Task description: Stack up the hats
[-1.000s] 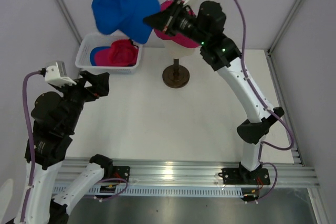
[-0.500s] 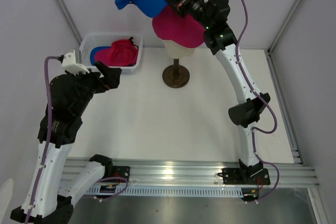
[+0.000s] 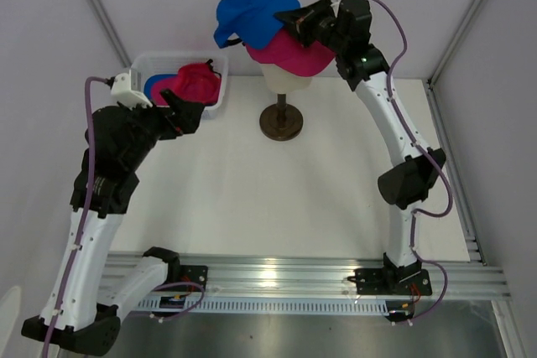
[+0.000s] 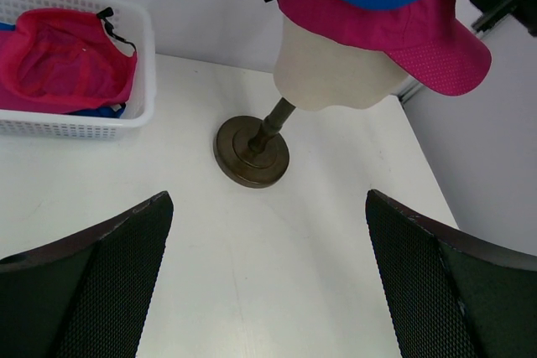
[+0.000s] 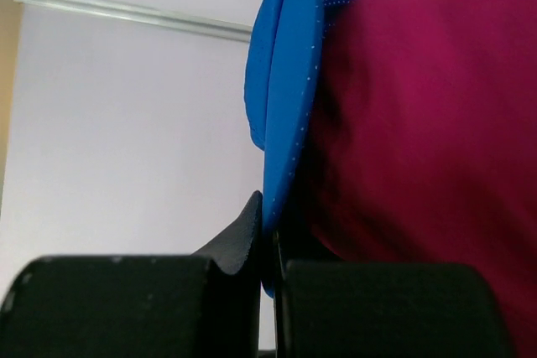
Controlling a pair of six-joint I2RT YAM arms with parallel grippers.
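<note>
**A:** Where is the blue cap [image 3: 252, 10]?

**B:** At the back, held by its edge in the right pincer [image 3: 287, 20], whose jaws are closed tight on the fabric. The cap spreads over the crown of the pink cap [image 3: 298, 54] on the mannequin head [image 3: 285, 83].

**A:** And the left pincer [image 3: 190, 111]?

**B:** Spread wide and holding nothing. It is near the white basket [image 3: 172, 57], where a second pink cap [image 3: 197, 81] lies on a second blue cap [image 3: 155, 87].

**A:** What do the wrist views add?

**B:** The right one shows the blue fabric squeezed between the fingers, with pink just beside it. The left one shows the stand's round base [image 4: 252, 151] on the worktop [image 4: 319, 291], and only the overhead view takes in both arms.
</note>
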